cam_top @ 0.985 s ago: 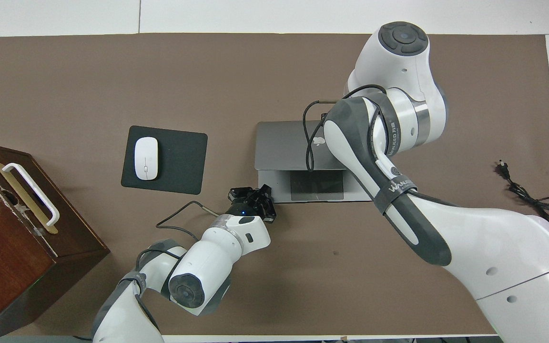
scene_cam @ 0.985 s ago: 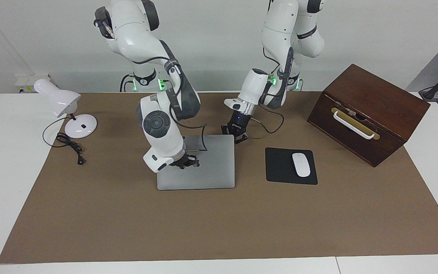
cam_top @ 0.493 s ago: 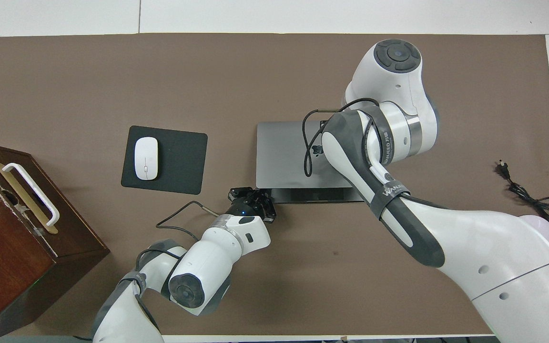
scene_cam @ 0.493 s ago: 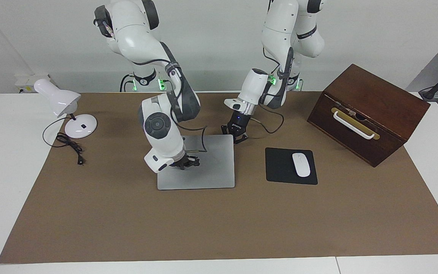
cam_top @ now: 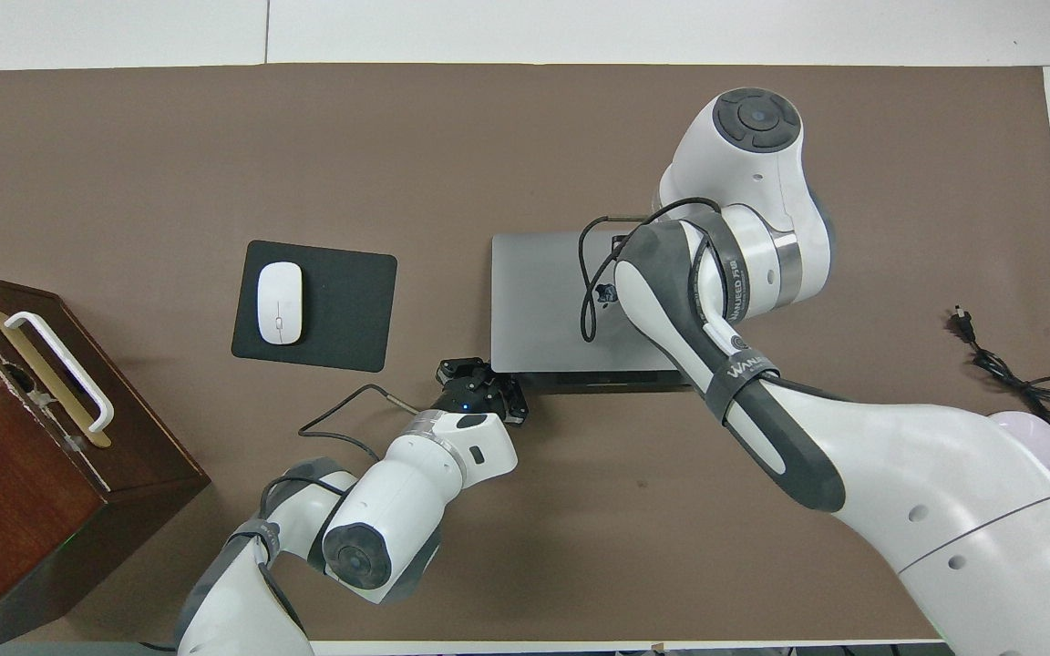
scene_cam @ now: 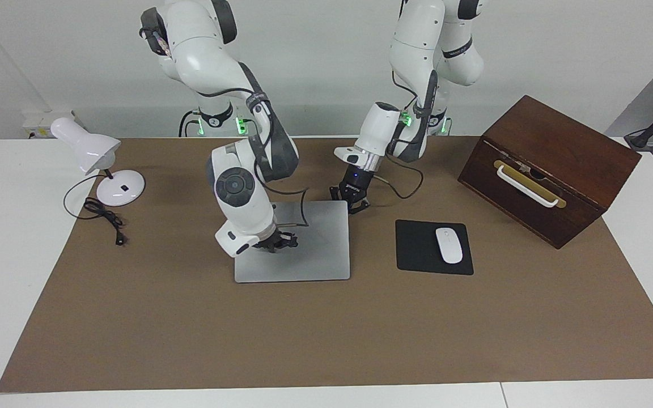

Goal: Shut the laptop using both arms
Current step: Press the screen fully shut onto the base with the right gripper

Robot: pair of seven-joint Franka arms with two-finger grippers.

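Lid lowered further since a second ago, silver-grey laptop [scene_cam: 304, 249] nearly flat, right gripper [scene_cam: 276, 242] fingers closed pressing the lid, left gripper [scene_cam: 355, 202] closed at its corner, empty.

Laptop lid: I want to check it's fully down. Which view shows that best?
The facing view: the laptop lid lies flat under the right gripper. Overhead, the right arm covers part of the lid, with a dark strip along its near edge.
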